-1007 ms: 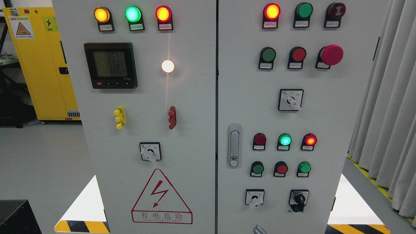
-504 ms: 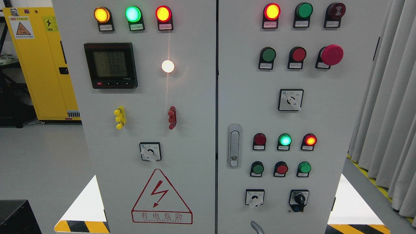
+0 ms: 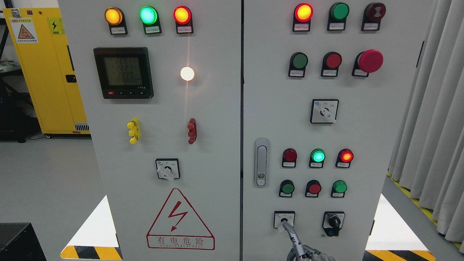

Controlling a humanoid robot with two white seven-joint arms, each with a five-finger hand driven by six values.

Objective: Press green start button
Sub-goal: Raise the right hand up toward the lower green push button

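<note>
My right hand (image 3: 302, 250) enters at the bottom edge, one finger (image 3: 289, 229) extended up over the small selector switch (image 3: 284, 219), the others curled — holding nothing. The green start button (image 3: 288, 188) sits just above on the grey cabinet door (image 3: 362, 119), left of a red button (image 3: 314, 188). Not yet pressed — contact remains.

One head view for you, facing the grey control cabinet (image 3: 217, 119) square-on and near, tilted slightly down, its two doors filling your frame, yellow cabinet (image 3: 43, 72) past its left edge, curtain (image 3: 435, 127) past its right.
</note>
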